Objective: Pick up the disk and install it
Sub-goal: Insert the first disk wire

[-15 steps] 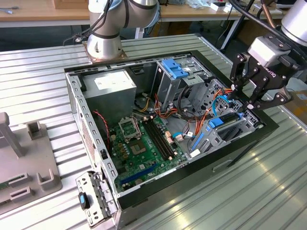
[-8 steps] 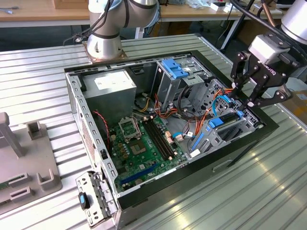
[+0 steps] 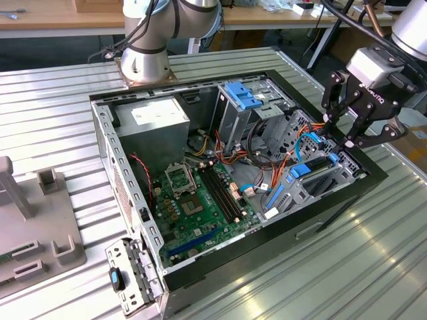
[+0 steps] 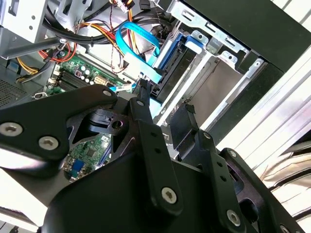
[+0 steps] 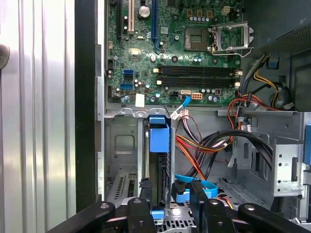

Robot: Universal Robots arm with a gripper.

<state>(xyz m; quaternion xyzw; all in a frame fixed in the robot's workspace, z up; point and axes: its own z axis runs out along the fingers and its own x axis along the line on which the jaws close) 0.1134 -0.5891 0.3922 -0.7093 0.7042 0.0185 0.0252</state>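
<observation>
The disk [image 3: 301, 171] stands on edge in the low drive cage at the exterior view's right end of the open computer case [image 3: 107, 143]. Its blue carrier rail faces up. In the first wrist view the disk [image 5: 159, 140] is a narrow blue-topped slab in a metal slot. The second wrist view shows the disk [image 4: 171, 54] just beyond the fingers. My gripper [image 3: 341, 130] hangs right over the cage. Its black fingers [image 5: 141, 206] straddle the disk's near end, and the far finger stands off from it. The gripper [image 5: 167, 194] [image 4: 165, 97] is open and holds nothing.
A tall metal bay with a blue plastic bracket [image 3: 241, 95] stands behind the cage. A blue data cable [image 3: 308, 141] and orange-red wires [image 5: 194, 148] loop beside the disk. The green motherboard [image 3: 193, 200] and power supply [image 3: 150, 123] fill the case. A grey fixture [image 3: 33, 220] sits at the exterior view's left.
</observation>
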